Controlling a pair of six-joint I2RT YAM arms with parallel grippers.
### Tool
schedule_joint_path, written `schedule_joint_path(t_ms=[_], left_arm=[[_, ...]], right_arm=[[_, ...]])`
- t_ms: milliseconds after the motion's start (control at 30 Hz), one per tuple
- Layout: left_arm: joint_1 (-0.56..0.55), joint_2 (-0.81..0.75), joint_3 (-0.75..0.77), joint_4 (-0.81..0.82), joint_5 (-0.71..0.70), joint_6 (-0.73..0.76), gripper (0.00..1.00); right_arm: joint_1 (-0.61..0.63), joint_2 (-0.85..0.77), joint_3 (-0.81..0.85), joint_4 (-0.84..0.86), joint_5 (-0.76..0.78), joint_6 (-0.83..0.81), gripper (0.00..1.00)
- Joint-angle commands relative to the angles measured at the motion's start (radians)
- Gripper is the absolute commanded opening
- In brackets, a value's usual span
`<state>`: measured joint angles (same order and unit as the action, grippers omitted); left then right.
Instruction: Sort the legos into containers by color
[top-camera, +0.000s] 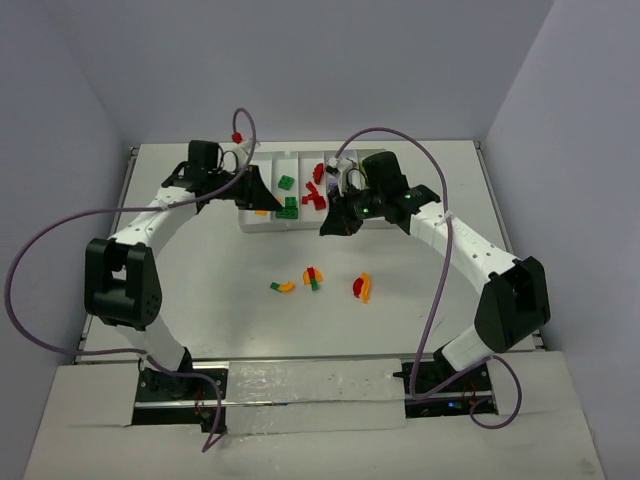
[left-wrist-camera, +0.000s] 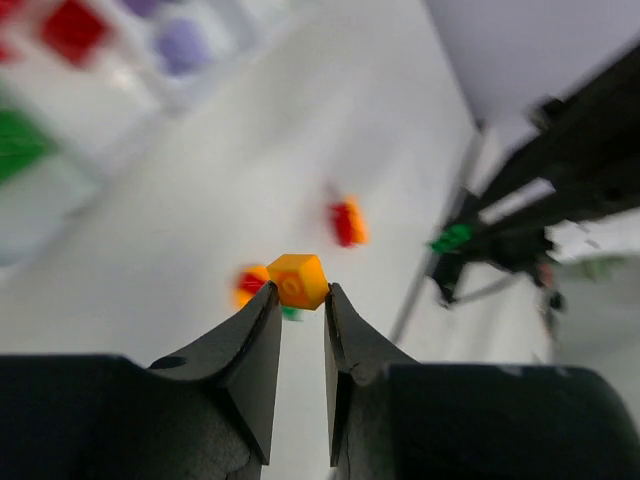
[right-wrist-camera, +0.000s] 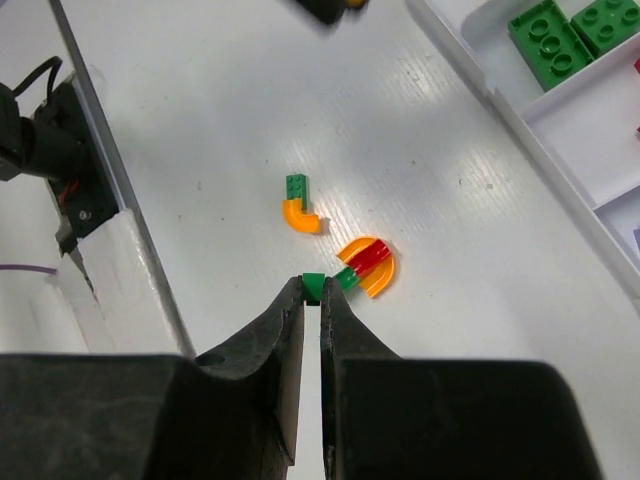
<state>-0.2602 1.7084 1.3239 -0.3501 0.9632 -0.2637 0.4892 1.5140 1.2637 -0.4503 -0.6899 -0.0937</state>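
My left gripper (left-wrist-camera: 300, 292) is shut on a small orange brick (left-wrist-camera: 297, 281). In the top view this gripper (top-camera: 262, 205) holds the orange brick (top-camera: 261, 212) over the left end of the white tray (top-camera: 262, 224). My right gripper (right-wrist-camera: 311, 290) is shut on a tiny dark green brick (right-wrist-camera: 313, 285); in the top view it (top-camera: 333, 228) hangs by the tray's front edge. The tray holds green bricks (top-camera: 288, 207) and red bricks (top-camera: 315, 190). Loose on the table are a green-and-orange pair (top-camera: 283, 287), an orange, red and green cluster (top-camera: 313, 277) and a red-and-orange piece (top-camera: 361, 288).
The right wrist view shows the tray's wall (right-wrist-camera: 520, 120) at upper right with two green bricks (right-wrist-camera: 548, 40) inside, the loose pair (right-wrist-camera: 298, 205) and the cluster (right-wrist-camera: 368, 265) below. Purple cables loop beside both arms. The table's raised edges run left and right.
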Motion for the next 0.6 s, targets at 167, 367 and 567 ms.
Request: schedule_joint_path(t_ms=[167,367,567], left_arm=[[0.050,0.049,0.060,-0.037,-0.591,0.183,0.02],[0.050,0.145,0.092,0.011,-0.741,0.175,0.16],[0.050,0.243,0.173,0.008,-0.765,0.173,0.34]], right_arm=[[0.002,0.117,0.139,0.089,0.103,0.137,0.00],[0.012,0.269,0.276,0.154,0.187,0.218,0.00],[0.023,0.395,0.400,0.200,0.216,0.271,0.00]])
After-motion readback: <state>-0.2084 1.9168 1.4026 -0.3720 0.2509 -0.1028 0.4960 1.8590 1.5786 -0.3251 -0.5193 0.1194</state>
